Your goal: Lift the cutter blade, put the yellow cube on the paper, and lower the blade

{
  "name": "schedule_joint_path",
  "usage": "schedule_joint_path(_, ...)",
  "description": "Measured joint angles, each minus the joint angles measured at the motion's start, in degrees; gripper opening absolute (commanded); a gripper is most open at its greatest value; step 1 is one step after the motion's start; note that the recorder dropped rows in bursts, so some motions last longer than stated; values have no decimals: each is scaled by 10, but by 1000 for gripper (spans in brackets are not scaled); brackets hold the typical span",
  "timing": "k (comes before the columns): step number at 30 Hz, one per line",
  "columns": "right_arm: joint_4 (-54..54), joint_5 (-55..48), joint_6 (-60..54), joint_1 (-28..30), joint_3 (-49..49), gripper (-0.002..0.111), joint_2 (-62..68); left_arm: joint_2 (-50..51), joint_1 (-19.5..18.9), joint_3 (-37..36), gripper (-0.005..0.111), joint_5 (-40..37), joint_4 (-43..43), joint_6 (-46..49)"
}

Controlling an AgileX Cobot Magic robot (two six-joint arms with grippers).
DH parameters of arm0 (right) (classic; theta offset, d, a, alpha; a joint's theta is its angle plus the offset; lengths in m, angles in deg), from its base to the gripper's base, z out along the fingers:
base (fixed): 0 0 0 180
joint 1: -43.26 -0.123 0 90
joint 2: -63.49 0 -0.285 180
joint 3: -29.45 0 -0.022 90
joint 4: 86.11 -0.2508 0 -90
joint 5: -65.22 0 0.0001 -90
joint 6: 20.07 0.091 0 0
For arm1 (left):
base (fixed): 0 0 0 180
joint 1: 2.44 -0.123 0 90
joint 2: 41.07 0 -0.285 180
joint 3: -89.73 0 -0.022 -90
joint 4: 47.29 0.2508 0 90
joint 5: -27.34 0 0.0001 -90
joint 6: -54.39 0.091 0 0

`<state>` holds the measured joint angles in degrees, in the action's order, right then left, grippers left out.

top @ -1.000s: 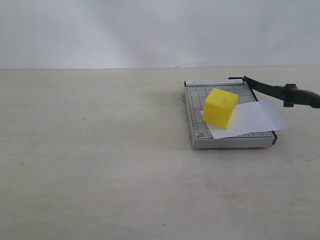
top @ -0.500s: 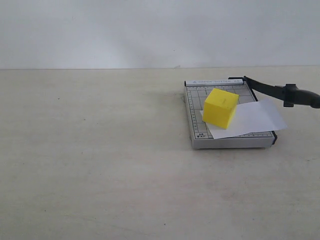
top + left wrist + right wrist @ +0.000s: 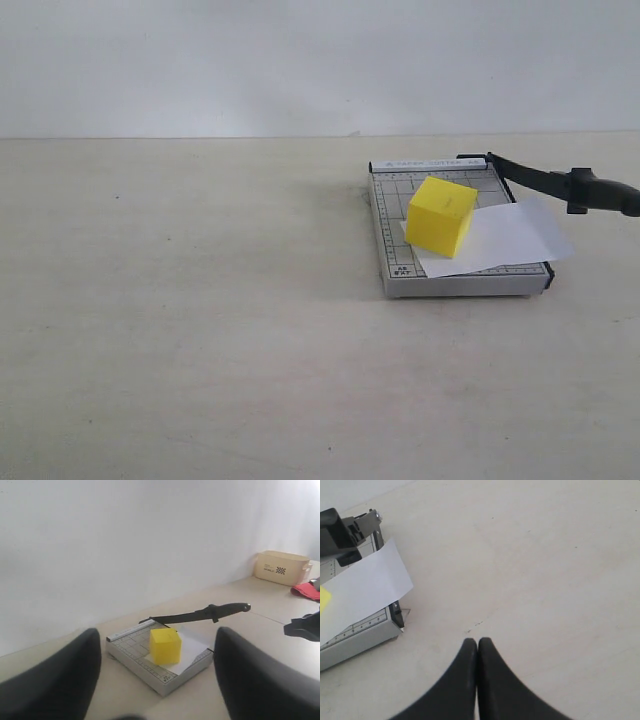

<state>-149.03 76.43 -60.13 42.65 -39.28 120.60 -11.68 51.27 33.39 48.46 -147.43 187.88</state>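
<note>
My left claw is spread wide, its two dark fingers far apart with nothing between them, and it hangs above the tabletop, looking across at the trimmer. My right claw is pressed closed, fingertip against fingertip, gripping nothing; it hovers over bare tabletop just beside the trimmer's near corner. Neither claw shows in the exterior view.

The yellow cube sits on the paper, on the sheet's left end, turned a little askew to the grid lines of the trimmer base. The paper lies flat across the base and is itself skewed, its right end hanging out past the trimmer's right edge, over the tabletop. From my right wrist I see that overhanging corner and only a thin sliver of yellow at the picture's border.

The cutter blade is raised. It slopes up from its hinge at the far right corner of the trimmer, and its thick handle end stands in the air out beyond the base, clear of both the paper and the cube.

From my left wrist I also see a beige basket well behind the trimmer, by the wall, with something red beside it.
</note>
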Motion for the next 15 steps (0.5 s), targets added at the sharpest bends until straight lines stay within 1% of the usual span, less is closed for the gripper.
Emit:
schedule_joint_path(4,0,-18,-17,0,0,0,0,-39,0,-33,59,-28,0,0)
schedule_joint_path(8,-1,-37,-19,0,0,0,0,-66,0,-45,59,-40,0,-14)
schedule_joint_path(15,-1,-44,-19,0,0,0,0,-70,0,-53,59,-41,0,-16)
